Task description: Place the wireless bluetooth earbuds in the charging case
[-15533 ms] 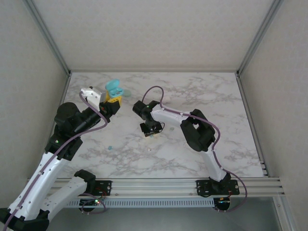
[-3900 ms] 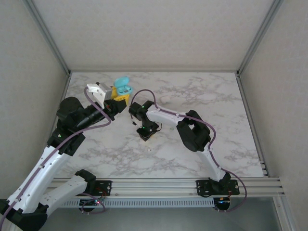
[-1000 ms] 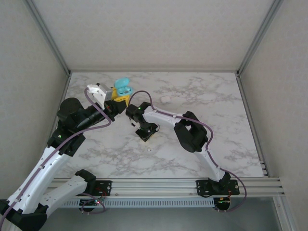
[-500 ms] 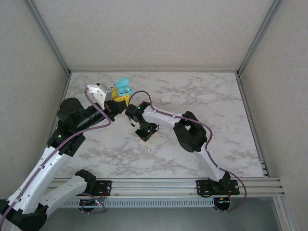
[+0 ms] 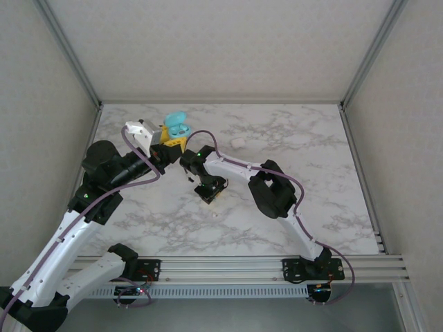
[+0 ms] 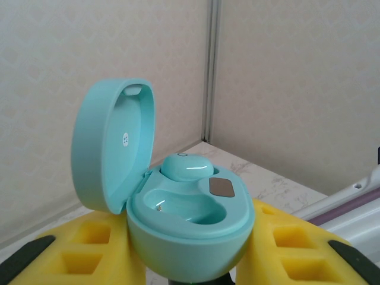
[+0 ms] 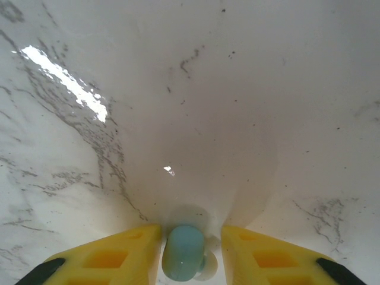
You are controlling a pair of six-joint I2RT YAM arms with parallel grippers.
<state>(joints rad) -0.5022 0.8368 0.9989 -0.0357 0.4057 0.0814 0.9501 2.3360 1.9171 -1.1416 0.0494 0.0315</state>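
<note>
Mint green plastic makes up the charging case [image 6: 190, 222]. The left claw [image 6: 190, 255] holds it up in the air at the back left of the table [image 5: 311, 173]. The claw's yellow fingers [image 6: 297, 249] press on both sides of the case, so it is pinching the case tight. From above, the case [image 5: 176, 124] sticks up past the end of the left claw [image 5: 168, 144].

The lid [image 6: 110, 154] stands open and leans back to the left. One green bud, the seated bud [image 6: 186, 167], sits in the far cup of the case. The near cup [image 6: 178, 205] has nothing in it. A small brown patch shows on the rim beside the seated bud.

The right claw [image 5: 210, 194] points down at the marble table, just in front of the left claw and a little to its right. Its wrist camera looks down at the table top [image 7: 237, 89]. There a pale blue-green bud, the loose bud [image 7: 182, 258], lies right between the two yellow fingers [image 7: 113, 258] of the right claw [image 7: 191, 237]. The fingers are close around it. The loose bud touches one finger, and I cannot tell if the other finger squeezes it too.

A small white thing [image 5: 237, 142] lies on the table behind the right arm, near the case but apart from it
</note>
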